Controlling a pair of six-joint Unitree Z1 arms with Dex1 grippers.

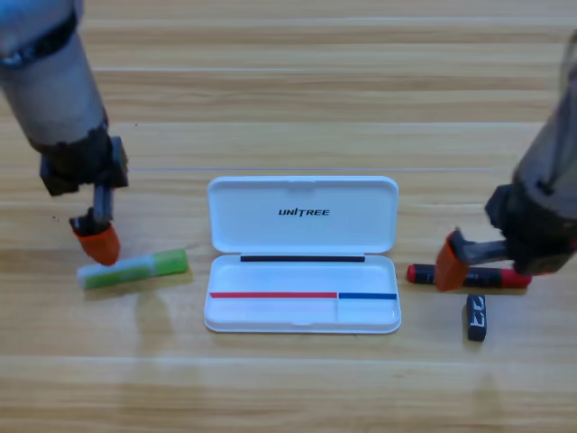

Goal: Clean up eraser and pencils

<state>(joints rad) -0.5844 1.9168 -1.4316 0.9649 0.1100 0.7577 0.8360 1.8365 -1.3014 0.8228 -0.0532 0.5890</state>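
Right fingers (451, 263) hiding black pencil (505, 279) middle

Small black rectangular eraser (476, 317) with white markings: lies flat on the wooden table, right of the open white plastic case (302, 255), near its lower right corner, long side running up-down. Black-barrelled pencil (469, 276) with red ends: lies crosswise just above the eraser, right of the case, partly covered. Light green pencil (132, 269) with paler left section: lies left of the case, slightly tilted.
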